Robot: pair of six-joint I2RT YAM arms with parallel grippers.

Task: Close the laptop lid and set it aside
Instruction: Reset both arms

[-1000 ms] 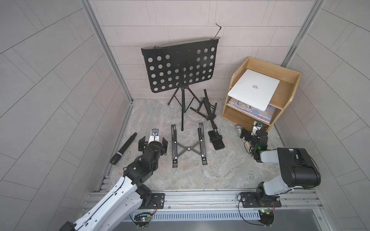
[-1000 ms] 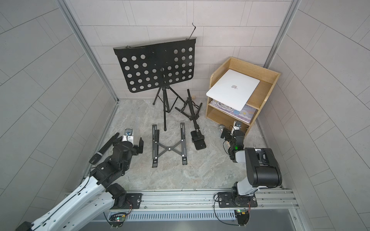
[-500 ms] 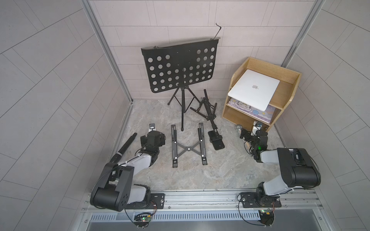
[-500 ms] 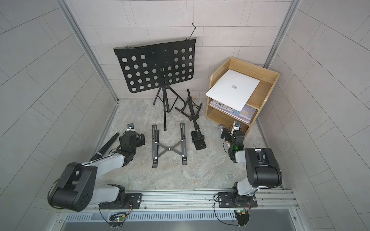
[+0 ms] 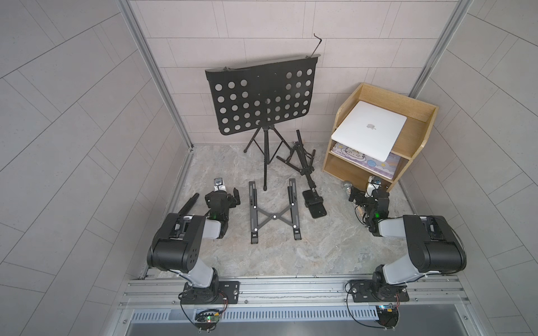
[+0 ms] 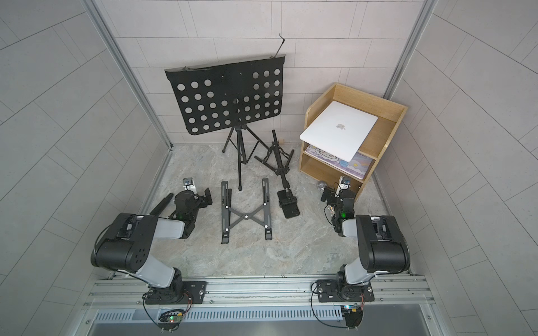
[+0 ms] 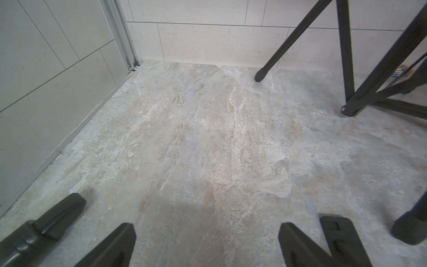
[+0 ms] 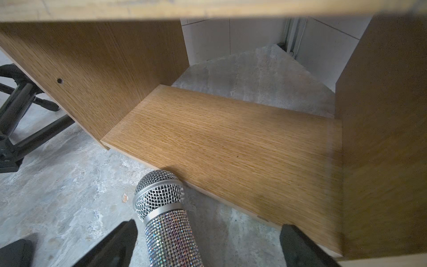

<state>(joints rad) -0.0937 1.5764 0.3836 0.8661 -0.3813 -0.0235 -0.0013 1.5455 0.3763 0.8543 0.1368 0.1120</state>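
The laptop (image 5: 369, 129) (image 6: 339, 129) lies shut on the top of the wooden shelf (image 5: 419, 136), at a slant, one corner jutting over the front. The laptop lid (image 5: 378, 139) faces up, silver with a grey apple logo. My left gripper (image 5: 222, 193) (image 7: 208, 228) is low over the floor at the left, open, nothing between its fingers. My right gripper (image 5: 367, 194) (image 8: 209, 226) is low in front of the shelf's bottom board, open. A glittery microphone (image 8: 166, 215) lies on the floor between its fingers, close to one of them.
A black music stand (image 5: 260, 99) rises at the back. A black X-frame stand (image 5: 273, 216) lies mid-floor, a folded black stand (image 5: 308, 180) beside it. A black microphone (image 5: 189, 203) lies by the left wall. A cartoon notebook (image 5: 366, 158) is on the shelf's middle board.
My left arm has folded back over its base, while its gripper stayed almost in the same place on the left floor. The right arm and the laptop have not moved.
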